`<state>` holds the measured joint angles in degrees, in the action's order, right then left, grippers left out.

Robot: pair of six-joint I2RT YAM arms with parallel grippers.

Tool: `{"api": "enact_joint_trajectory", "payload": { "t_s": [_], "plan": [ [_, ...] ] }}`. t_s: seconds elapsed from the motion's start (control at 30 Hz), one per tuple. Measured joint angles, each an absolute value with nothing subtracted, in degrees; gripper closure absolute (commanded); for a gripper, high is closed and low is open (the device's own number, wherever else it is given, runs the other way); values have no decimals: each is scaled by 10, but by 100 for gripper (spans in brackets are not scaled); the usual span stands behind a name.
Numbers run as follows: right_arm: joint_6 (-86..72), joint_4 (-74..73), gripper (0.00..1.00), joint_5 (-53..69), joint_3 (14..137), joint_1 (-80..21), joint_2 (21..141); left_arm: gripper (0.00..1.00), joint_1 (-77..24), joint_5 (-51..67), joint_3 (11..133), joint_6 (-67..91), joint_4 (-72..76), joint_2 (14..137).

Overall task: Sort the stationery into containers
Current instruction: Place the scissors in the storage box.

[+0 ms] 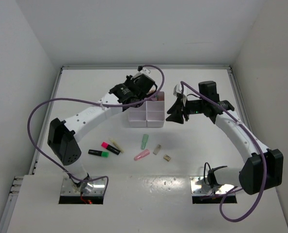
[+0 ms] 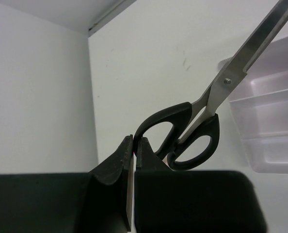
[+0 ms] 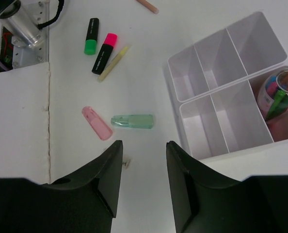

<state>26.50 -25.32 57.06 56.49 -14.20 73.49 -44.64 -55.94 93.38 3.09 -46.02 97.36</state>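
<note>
Hidden/cut off first. L-wrist view: scissors blade tip runs off the top-rt corner. Left pincer fingers are pressed together. The nearer black handle loop meets the tips just to their rt; can't tell if its rim is nipped or only touching. Tray is only a slice at the frame's rt edge, beyond the blade, contents unreadable. In the top view the left arm covers the scissors, this pincer's tips and part of the tray.

R-wrist view: right pincer is spread, nothing btwn the fingers. A tiny pale bit sits by the inner side of its left finger, half hidden, can't ID. A clear tub of coloured pieces stands in the tray compartment furthest rt of this pincer, cut by the frame edge. A peach stick far ahead is clipped by the top edge.

Only this view gives the loose items sharply. Green piece lies just ahead of the tips, pink piece beside it to the left, not touching. Further ahead-left are the pink highlighter and green highlighter, w/ a pale yellow stick alongside the pink one. Only the top view shows the two tan erasers plainly, well apart from both pincers.
</note>
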Motion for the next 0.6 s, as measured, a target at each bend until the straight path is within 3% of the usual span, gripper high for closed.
{"api": "enact_joint_trajectory", "payload": {
  "t_s": [0.6],
  "plan": [
    [255,-244,58,571,559,-128,735,100,-341,-329,724,95,-103,888]
  ]
}}
